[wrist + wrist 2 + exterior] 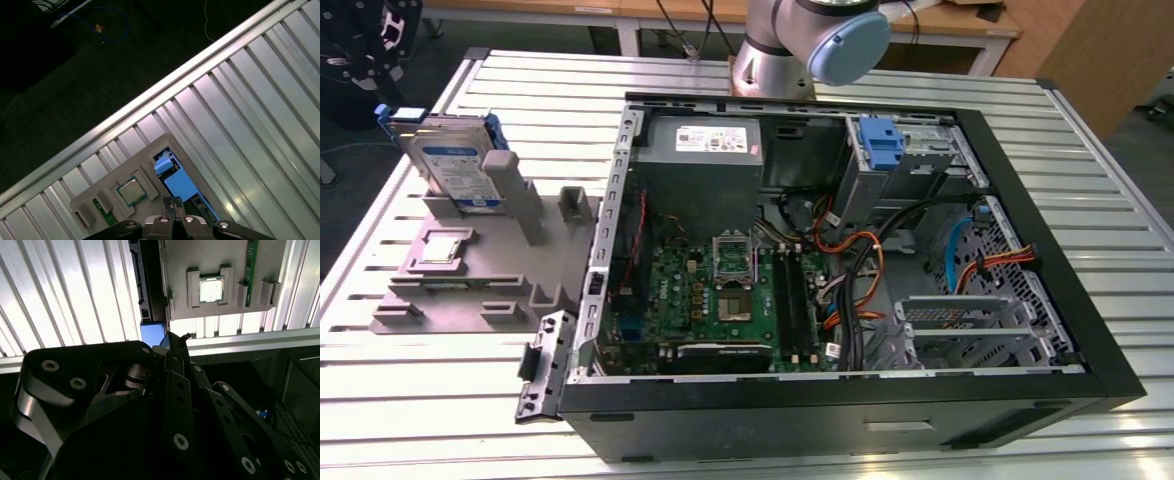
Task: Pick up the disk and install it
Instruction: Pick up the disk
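**Disk point(454, 165) on edge in its holder, not yet lifted**

Standing upright in a slot of the grey holder point(494, 290), on the ribbed metal table point(427, 400), at the exterior view's left. White-and-blue label turned toward the camera, blue frame along the edges. Well apart from the open computer case point(761, 415) on the exterior view's right, with a green board point(720, 290), a grey power box point(707, 150) and a tall blue bracket point(881, 145) inside. Arm point(807, 40) rising behind the case.

In both wrist views, looking straight down on the disk's top edge, with its blue end nearest the gripper point(173, 201). Fingertips pressed together, clamped on nothing. Hanging above the disk, apart from it.

Just beside the disk in the same holder, a square chip point(131, 191) lying in a shallow recess and a green memory stick point(251, 265) in a slot. Past the table's edge in the first wrist view, dark floor point(75, 100) and a loose blue cable point(107, 25).
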You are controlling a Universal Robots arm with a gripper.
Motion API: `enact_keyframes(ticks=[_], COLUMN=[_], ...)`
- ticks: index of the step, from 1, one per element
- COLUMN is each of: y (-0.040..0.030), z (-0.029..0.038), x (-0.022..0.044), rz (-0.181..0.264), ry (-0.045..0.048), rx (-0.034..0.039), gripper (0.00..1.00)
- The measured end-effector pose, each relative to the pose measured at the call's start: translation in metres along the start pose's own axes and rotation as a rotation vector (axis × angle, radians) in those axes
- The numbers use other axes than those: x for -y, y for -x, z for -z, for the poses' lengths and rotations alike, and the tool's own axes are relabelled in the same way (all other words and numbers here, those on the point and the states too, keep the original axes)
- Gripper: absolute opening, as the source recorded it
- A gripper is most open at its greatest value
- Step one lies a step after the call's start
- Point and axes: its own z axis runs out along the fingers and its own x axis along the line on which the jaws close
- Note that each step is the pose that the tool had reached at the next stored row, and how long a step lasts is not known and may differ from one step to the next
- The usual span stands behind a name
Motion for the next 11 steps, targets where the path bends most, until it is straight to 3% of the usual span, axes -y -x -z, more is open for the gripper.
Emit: enact_keyframes(ticks=[4, 11], y=[0.0, 0.0], z=[0.0, 0.0], x=[0.0, 0.0], rz=[0.019, 0.133], ry=[-0.0002, -0.0014], rx=[-0.0008, -0.0054], gripper=[0.1, 0.1])
